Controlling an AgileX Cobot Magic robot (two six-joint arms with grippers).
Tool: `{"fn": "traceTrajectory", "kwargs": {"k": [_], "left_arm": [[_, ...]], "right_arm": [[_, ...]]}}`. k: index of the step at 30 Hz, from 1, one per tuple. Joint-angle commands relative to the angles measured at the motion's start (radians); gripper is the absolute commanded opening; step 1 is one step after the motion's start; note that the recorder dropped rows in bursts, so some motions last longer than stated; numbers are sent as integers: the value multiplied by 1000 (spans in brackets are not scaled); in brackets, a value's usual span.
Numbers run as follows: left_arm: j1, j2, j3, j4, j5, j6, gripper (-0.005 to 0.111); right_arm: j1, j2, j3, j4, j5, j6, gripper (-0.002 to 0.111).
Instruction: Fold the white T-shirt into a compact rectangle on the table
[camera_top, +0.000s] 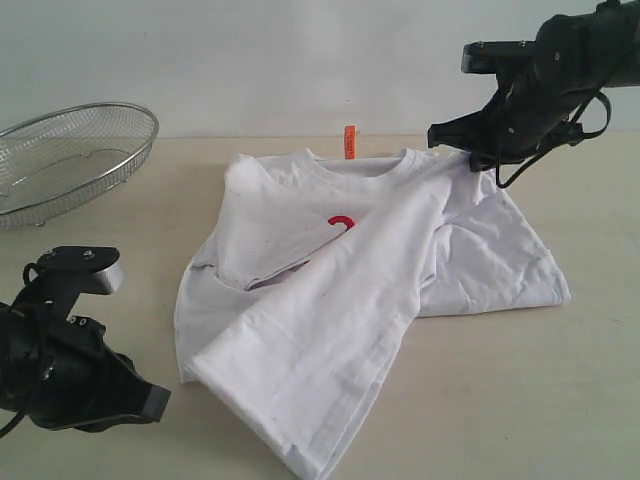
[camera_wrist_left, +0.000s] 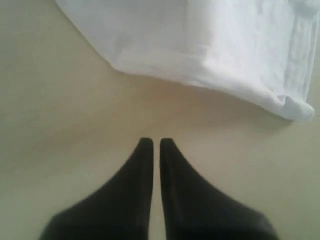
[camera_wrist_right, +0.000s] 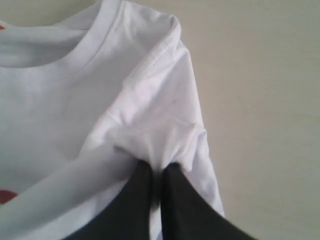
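The white T-shirt (camera_top: 340, 300) lies partly folded on the table (camera_top: 520, 400), its lower part flipped diagonally across the chest so only a bit of red lettering (camera_top: 341, 223) shows. An orange strip stands up behind the collar. My right gripper (camera_wrist_right: 158, 167) is shut on a pinch of cloth at the shirt's shoulder (camera_wrist_right: 160, 120), at the back right of the shirt in the exterior view (camera_top: 480, 155). My left gripper (camera_wrist_left: 156, 142) is shut and holds nothing, hovering over bare table short of the shirt's hem (camera_wrist_left: 210, 70); it is at the front left (camera_top: 150, 400).
A round wire-mesh basket (camera_top: 70, 160) stands at the back left of the table. A pale wall rises behind the table's far edge. Bare tabletop lies to the right and in front of the shirt.
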Motion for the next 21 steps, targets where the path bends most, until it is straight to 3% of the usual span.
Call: {"fn": "traceTrajectory", "kwargs": {"k": [1, 12, 14, 16, 21], "left_arm": [[-1, -10, 4, -4, 10, -18, 5], [-1, -10, 4, -42, 10, -18, 5], [-1, -10, 4, -69, 12, -9, 5], [-1, -10, 4, -137, 24, 53, 5], [-1, -8, 4, -334, 24, 178, 5]], "right_arm": [[-43, 3, -16, -56, -60, 103, 0], [-75, 8, -17, -64, -76, 74, 0], [-75, 8, -17, -64, -84, 63, 5], [-75, 8, -17, -64, -83, 61, 19], [-75, 8, -17, -64, -62, 70, 73]]}}
